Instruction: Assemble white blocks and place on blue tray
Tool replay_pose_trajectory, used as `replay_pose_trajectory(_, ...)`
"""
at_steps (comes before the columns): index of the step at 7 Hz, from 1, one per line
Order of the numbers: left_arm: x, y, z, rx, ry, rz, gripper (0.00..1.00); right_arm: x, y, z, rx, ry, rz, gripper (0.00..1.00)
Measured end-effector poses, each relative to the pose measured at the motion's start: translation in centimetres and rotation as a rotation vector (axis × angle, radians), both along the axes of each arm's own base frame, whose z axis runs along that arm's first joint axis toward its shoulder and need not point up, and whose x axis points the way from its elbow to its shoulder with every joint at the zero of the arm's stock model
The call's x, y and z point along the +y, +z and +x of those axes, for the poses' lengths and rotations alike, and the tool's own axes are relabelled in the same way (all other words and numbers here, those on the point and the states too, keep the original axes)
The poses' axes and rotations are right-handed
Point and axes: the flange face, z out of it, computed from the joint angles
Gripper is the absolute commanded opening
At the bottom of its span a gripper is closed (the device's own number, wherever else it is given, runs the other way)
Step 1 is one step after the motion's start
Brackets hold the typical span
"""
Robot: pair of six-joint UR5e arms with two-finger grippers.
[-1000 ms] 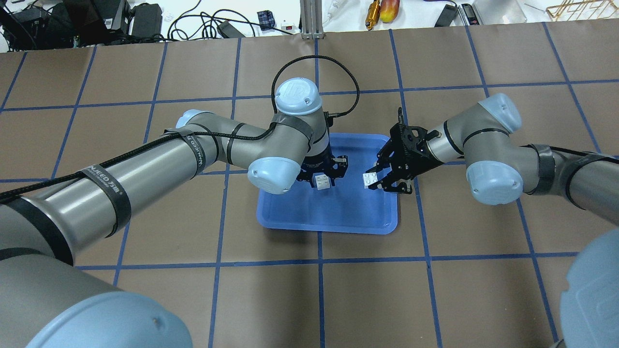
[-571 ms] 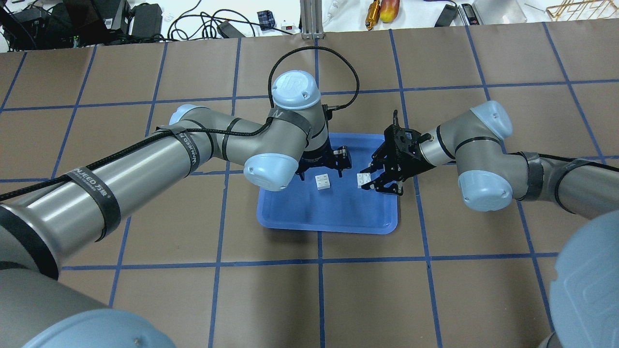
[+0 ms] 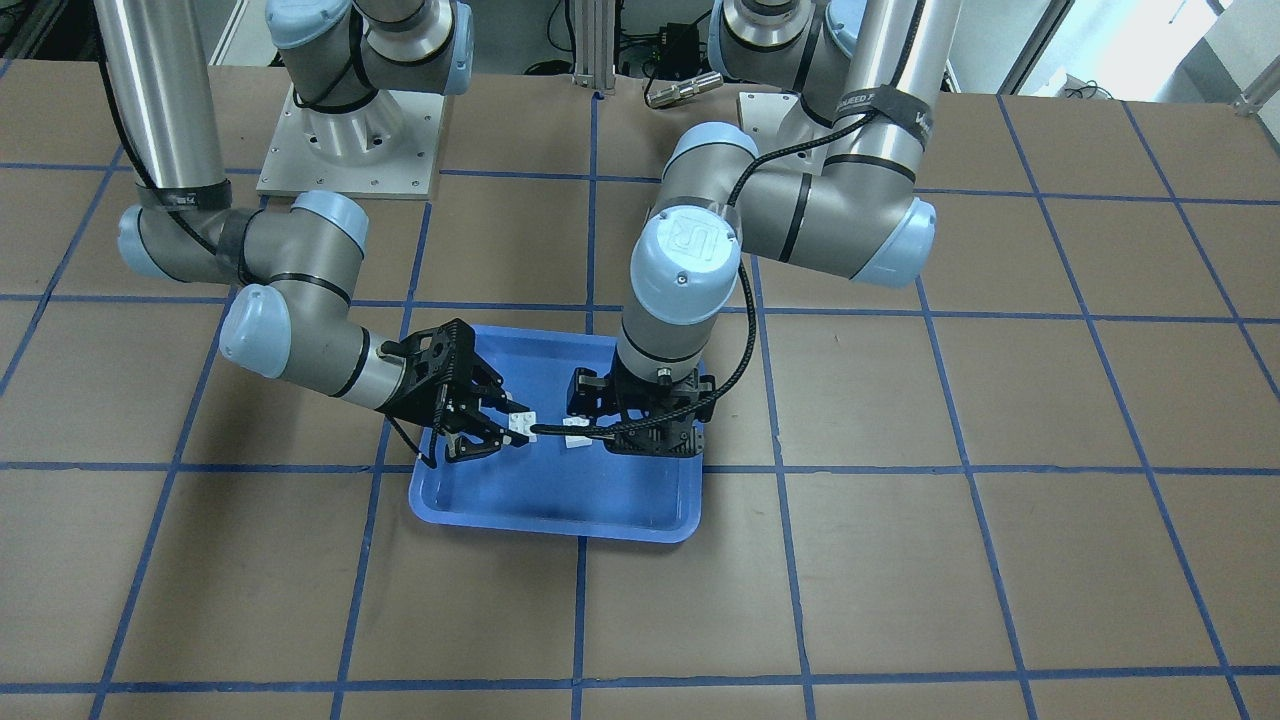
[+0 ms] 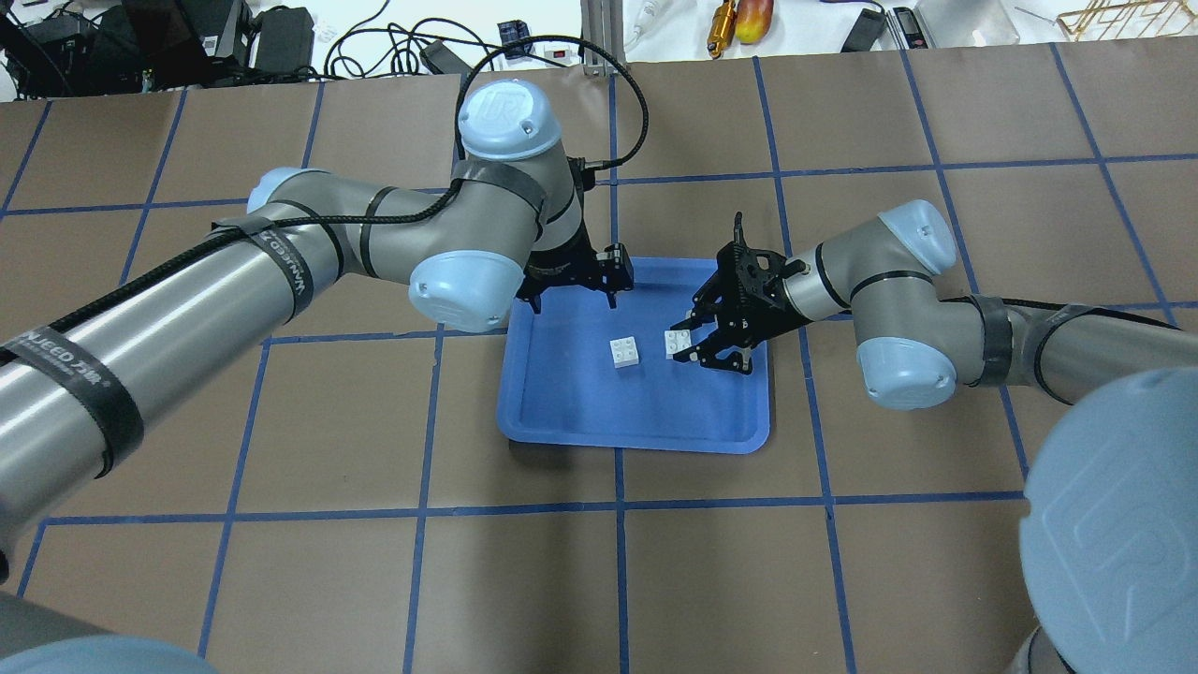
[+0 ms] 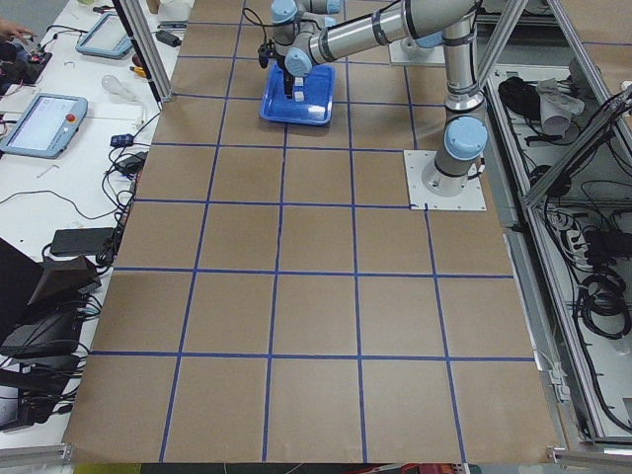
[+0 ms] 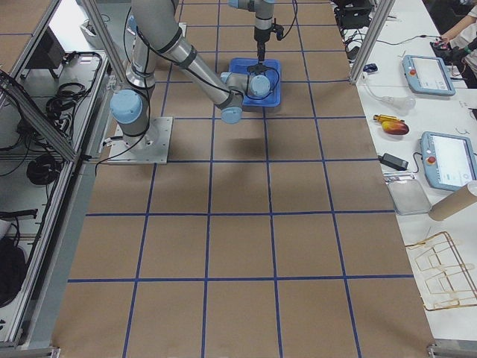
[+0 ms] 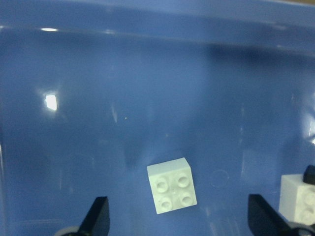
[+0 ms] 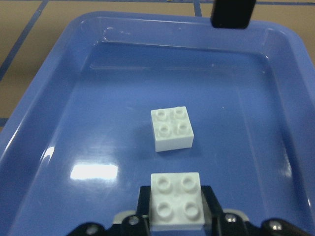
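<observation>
Holding one white block [image 4: 676, 343] in right jaws, left jaws spread over blue tray [image 4: 580, 402]

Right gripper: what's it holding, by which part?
A white block, pinched by two opposite side faces, studs up. Left gripper is open and empty; the other block lies loose in the blue tray.

In the overhead view the shallow rectangular blue plastic tray [image 4: 562, 412] lies on the worktop [image 4: 281, 562] at mid-frame. A small square white plastic brick [image 4: 625, 352] rests in it near its middle. Just right of it, not touching, a second white brick [image 4: 678, 344] sits between my right jaws. My left jaws hang over the tray's upper-left part.
</observation>
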Motion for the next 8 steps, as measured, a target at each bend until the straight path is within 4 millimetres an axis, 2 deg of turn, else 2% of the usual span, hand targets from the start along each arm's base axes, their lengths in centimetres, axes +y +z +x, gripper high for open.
replay_pose_trajectory(2, -1.6, 4.8, 4.9, -0.022, 0.0, 0.014, 1.0, 0.1, 0.2, 0.9, 0.0, 0.012, -0.002, 0.0)
replay_pose_trajectory(4, -2.4, 9.1, 8.9, -0.024, 0.023, 0.017, 1.0, 0.0, 0.3, 1.1, -0.004, 0.015, -0.014, 0.0)
replay_pose_trajectory(7, -2.0, 13.0, 15.2, -0.021, 0.064, 0.025, 1.0, 0.2, 0.1, 2.0, -0.001, 0.018, -0.004, 0.0)
replay_pose_trajectory(8, -1.5, 14.1, 16.2, -0.019, 0.066, 0.017, 1.0, 0.2, -0.3, 2.2, -0.001, 0.016, -0.002, 0.0)
